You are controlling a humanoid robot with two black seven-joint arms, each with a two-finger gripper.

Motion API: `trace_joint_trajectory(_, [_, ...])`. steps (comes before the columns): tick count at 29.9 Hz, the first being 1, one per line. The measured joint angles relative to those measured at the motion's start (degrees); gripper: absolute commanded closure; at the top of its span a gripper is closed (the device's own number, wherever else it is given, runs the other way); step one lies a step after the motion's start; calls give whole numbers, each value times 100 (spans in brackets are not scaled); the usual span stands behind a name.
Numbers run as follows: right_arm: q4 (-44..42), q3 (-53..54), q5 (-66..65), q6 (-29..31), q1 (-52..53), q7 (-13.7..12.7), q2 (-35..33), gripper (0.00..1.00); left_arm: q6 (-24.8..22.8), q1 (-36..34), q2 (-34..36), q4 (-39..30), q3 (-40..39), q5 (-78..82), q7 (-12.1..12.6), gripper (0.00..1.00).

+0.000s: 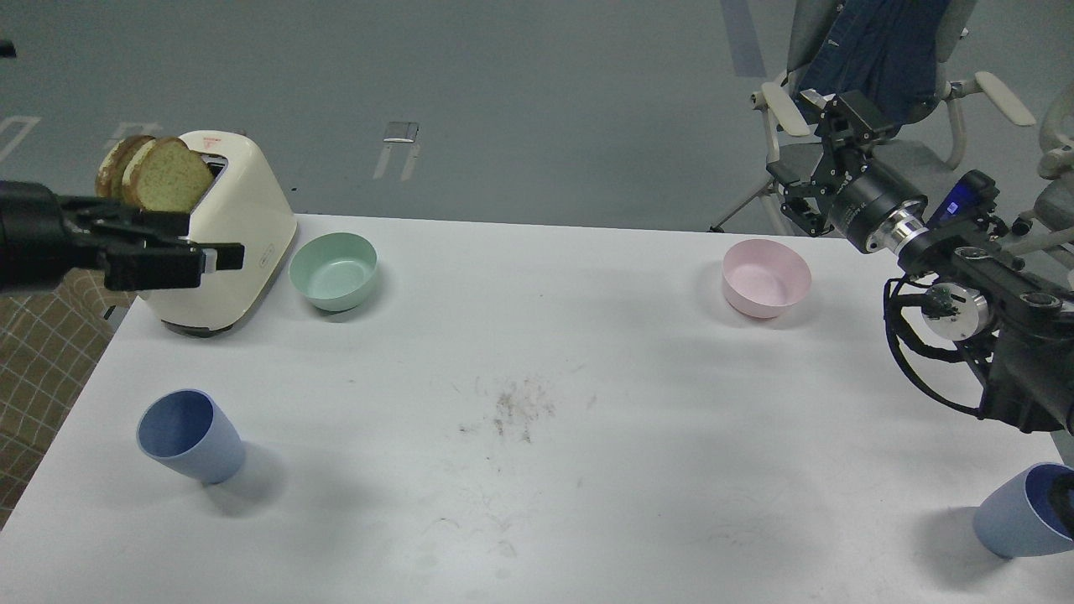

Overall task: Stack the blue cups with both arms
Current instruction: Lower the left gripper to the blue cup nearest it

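Blue plastic, two cups, nothing stacked yet.
From the head view, one matte light-blue tumbler [189, 436] stands near the white table's [537, 503] left edge, its twin [1019, 512] at the right edge, well apart. The left gripper [214, 256] and the right gripper [826, 159] hold nothing; their fingers are spread. Open tabletop lies between.

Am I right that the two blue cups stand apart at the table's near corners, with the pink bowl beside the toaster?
Not quite. In the head view the mint-green bowl sits beside the toaster; the pink bowl is far right. The blue cups stand apart as stated.
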Motion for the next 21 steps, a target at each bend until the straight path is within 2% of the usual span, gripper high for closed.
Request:
trace_joint_trajectory(6, [7, 1, 0, 0, -52, 0, -3, 0, 110, 2, 143, 161, 936, 72, 0, 5])
trace_joint_trajectory(12, [9, 8, 0, 0, -106, 0, 2, 0, 811, 8, 31, 555, 1963, 241, 2, 6])
trace_joint_trajectory(15, [16, 10, 0, 1, -125, 0, 6, 0, 1006, 8, 10, 597, 2165, 258, 2, 7])
trace_joint_trajectory(21, [80, 18, 0, 0, -156, 0, 0, 0, 1079, 68, -278, 808, 2219, 281, 2, 12])
